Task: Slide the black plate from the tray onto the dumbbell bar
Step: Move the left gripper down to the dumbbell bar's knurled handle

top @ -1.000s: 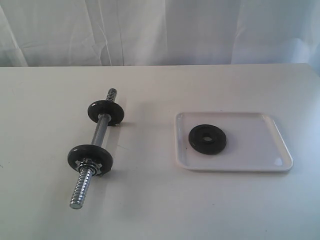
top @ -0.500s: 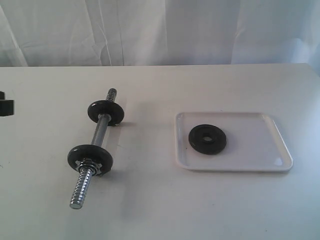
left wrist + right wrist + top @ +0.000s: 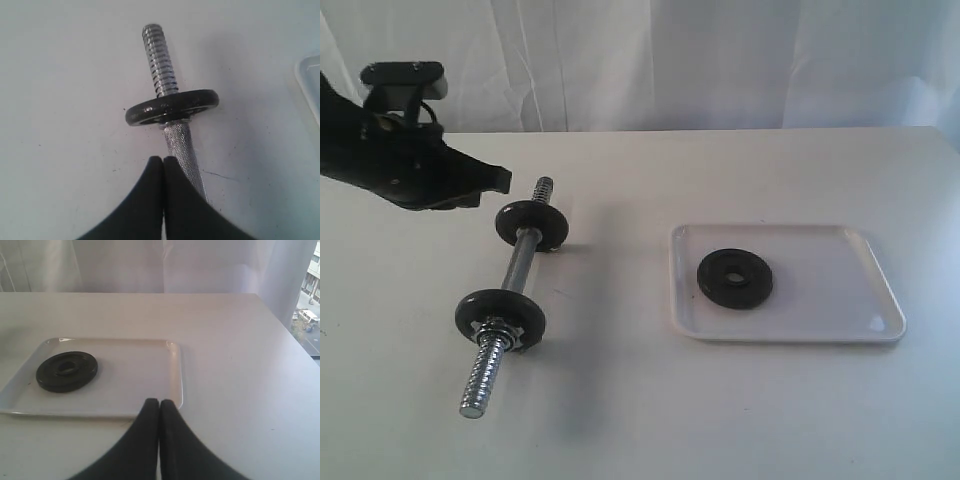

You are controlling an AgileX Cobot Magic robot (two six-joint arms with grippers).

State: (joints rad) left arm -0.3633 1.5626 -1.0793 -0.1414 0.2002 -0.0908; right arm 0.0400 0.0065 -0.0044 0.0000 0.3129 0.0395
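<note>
The black plate (image 3: 734, 277) (image 3: 66, 371) lies flat in the left half of the white tray (image 3: 840, 300) (image 3: 145, 375). The chrome dumbbell bar (image 3: 523, 264) (image 3: 182, 147) lies slantwise on the table left of the tray, carrying two small black discs (image 3: 531, 221) (image 3: 500, 314) and bare threaded ends. My left gripper (image 3: 502, 178) (image 3: 163, 159) is shut and empty, hovering just left of the bar's far disc (image 3: 172, 106). My right gripper (image 3: 159, 402) is shut and empty, near the tray's corner; it does not show in the exterior view.
A white table (image 3: 640, 410) carries everything, with a white curtain (image 3: 650, 60) behind it. The left arm (image 3: 390, 160) reaches in from the left edge. The table's right edge (image 3: 295, 340) shows in the right wrist view.
The left arm has swung in from the left edge toward the bar's far end. The bar, plate and tray have not moved.
</note>
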